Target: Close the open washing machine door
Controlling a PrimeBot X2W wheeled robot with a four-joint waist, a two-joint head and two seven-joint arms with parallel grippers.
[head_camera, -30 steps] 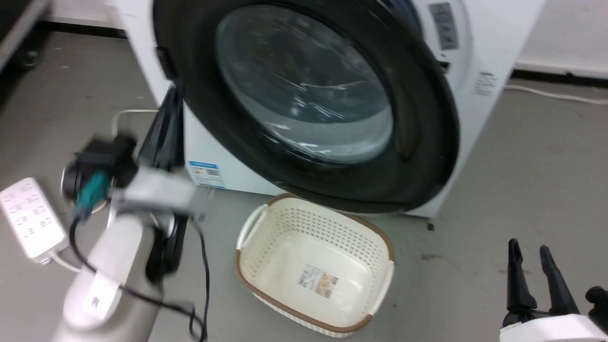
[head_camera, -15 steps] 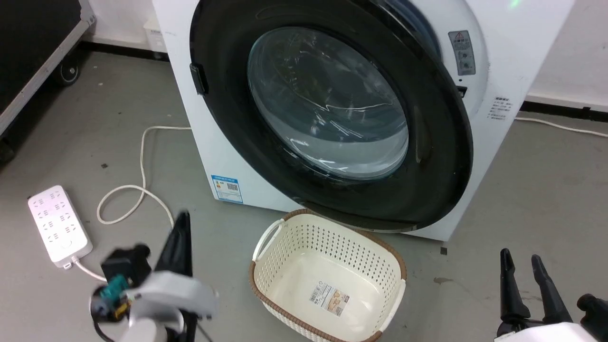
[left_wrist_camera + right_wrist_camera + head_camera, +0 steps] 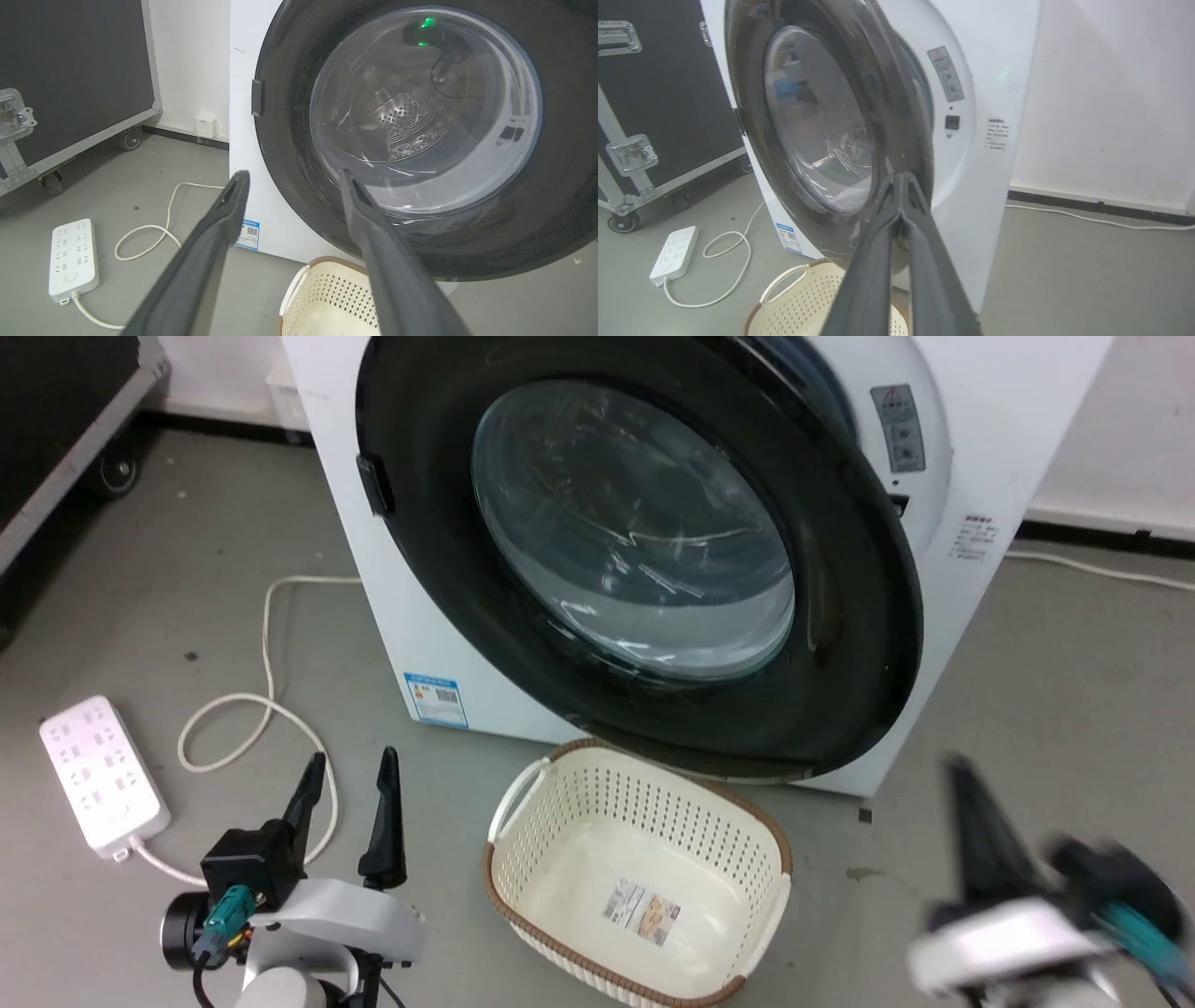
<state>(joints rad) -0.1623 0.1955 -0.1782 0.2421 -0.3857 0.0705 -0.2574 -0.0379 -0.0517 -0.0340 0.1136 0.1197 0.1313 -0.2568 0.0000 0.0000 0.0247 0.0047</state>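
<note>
One round glossy door [image 3: 840, 616] ajar; left tool [image 3: 353, 761] spread, right tool [image 3: 901, 176] seemingly pinched.

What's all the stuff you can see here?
washing machine: one, white, by the wall
washing machine door: one, black rim, clear glass, ajar on the machine
basket: one, cream, brown rim, floor below the door
power strip: one, white, floor, left
cables: two, white, floor, left and right
wheeled case: one, black, far left
left gripper: one, dark, low left, jaws open
right gripper: one, dark, aimed at the door, jaws shut
</note>
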